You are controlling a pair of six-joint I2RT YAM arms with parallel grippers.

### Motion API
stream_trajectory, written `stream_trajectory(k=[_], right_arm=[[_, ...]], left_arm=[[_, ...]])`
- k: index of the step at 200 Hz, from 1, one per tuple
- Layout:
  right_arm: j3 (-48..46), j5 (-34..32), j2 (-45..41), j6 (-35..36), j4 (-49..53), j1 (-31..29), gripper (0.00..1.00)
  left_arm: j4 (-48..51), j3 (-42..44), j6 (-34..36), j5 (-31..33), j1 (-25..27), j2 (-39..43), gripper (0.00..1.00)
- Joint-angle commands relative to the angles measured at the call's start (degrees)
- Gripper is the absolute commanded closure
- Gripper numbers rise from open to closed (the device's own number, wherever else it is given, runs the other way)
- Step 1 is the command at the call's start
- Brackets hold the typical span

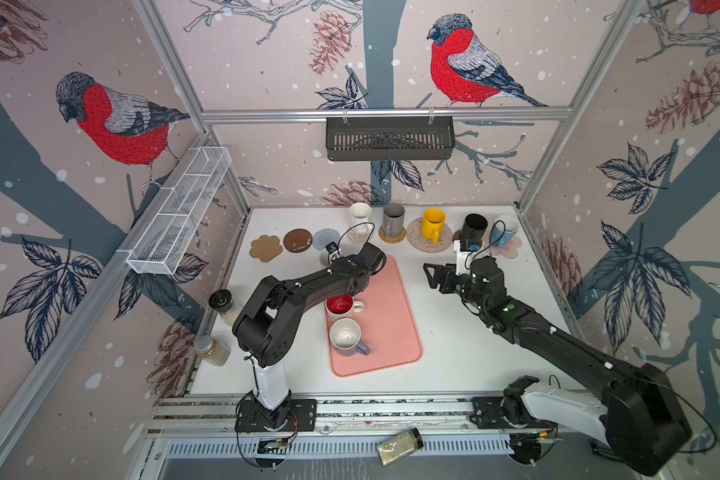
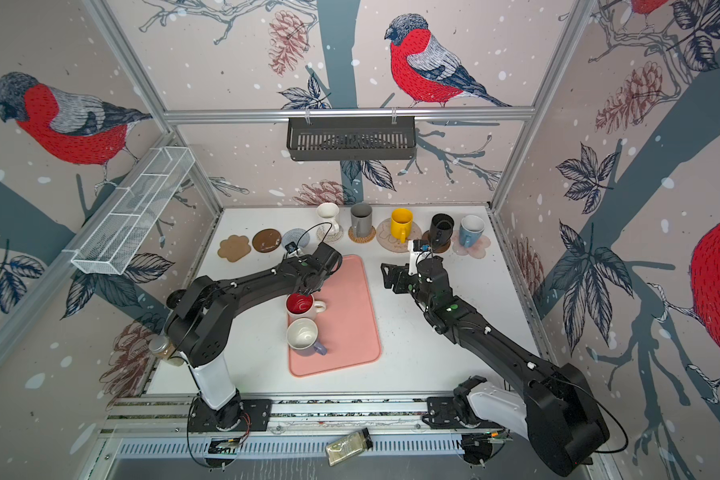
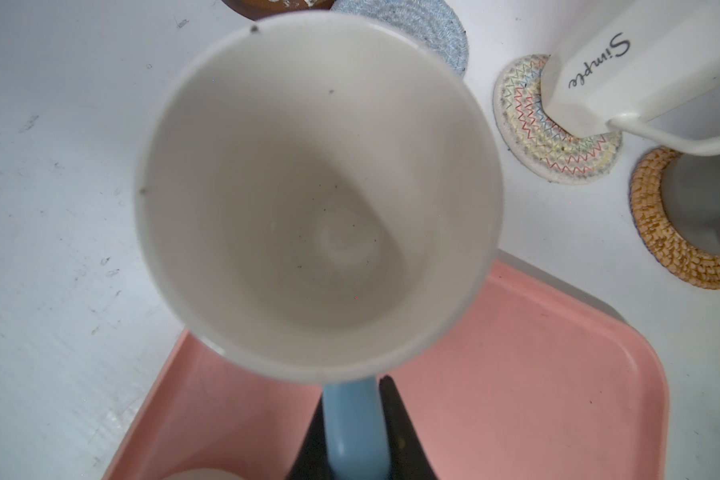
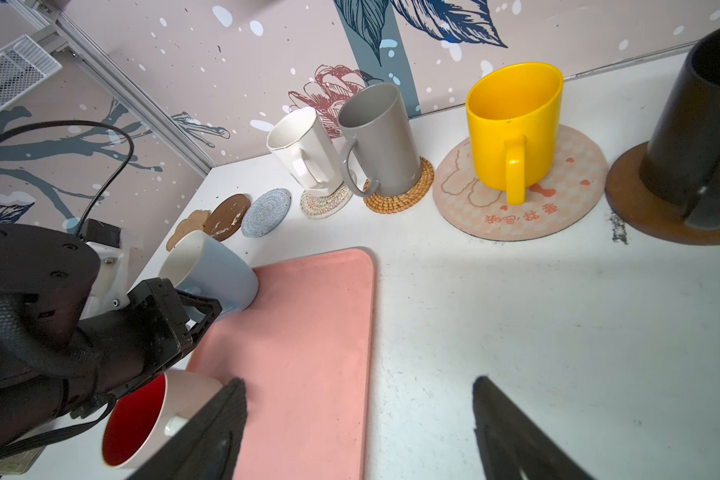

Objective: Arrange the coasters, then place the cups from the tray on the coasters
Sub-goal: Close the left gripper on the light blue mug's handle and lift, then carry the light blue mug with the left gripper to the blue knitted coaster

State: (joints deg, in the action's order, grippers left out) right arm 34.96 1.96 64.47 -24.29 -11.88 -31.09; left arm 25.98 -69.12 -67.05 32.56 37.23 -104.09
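Observation:
My left gripper (image 3: 353, 390) is shut on the handle of the light blue cup (image 3: 316, 199), which tilts at the far left corner of the pink tray (image 1: 391, 328). The red-inside cup (image 1: 341, 304) and the lavender cup (image 1: 347, 336) stand on the tray. In the back row the paw coaster (image 1: 265, 248), brown disc (image 1: 297, 240) and blue-grey coaster (image 1: 323, 237) are bare. The white (image 1: 359, 215), grey (image 1: 393, 218), yellow (image 1: 433, 223), black (image 1: 473, 226) and blue (image 1: 504, 230) cups stand on coasters. My right gripper (image 1: 429, 272) is open and empty, right of the tray.
Two spice jars (image 1: 225, 305) (image 1: 213, 351) stand by the left wall and a third (image 1: 400, 446) lies on the front rail. A white wire basket (image 1: 179, 212) hangs on the left wall, a black one (image 1: 389, 139) on the back wall.

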Motion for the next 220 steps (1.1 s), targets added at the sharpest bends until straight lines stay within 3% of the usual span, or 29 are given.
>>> stream_trajectory(k=[1,76,174,220], right_arm=[[0.0,-0.9,0.0,0.2,-1.4,-0.1,0.15],[0.1,-0.9,0.6,0.3,-1.4,-0.2,0.15],[0.2,-1.1,1.1,0.3,-1.4,-0.2,0.15],[0.1,-1.1,0.6,0.4,-1.2,-0.2,0.15]], left_arm=[[-1.4,0.6,1.8,-1.2,0.0,0.9,0.91],[-5.0,3.7,8.9,-1.4,0.3,4.7,1.00],[-2.4,2.3,19.0,-0.7,0.3,12.8,1.00],[-3.8,1.6,27.5,-9.6,-5.3,18.4,1.00]])
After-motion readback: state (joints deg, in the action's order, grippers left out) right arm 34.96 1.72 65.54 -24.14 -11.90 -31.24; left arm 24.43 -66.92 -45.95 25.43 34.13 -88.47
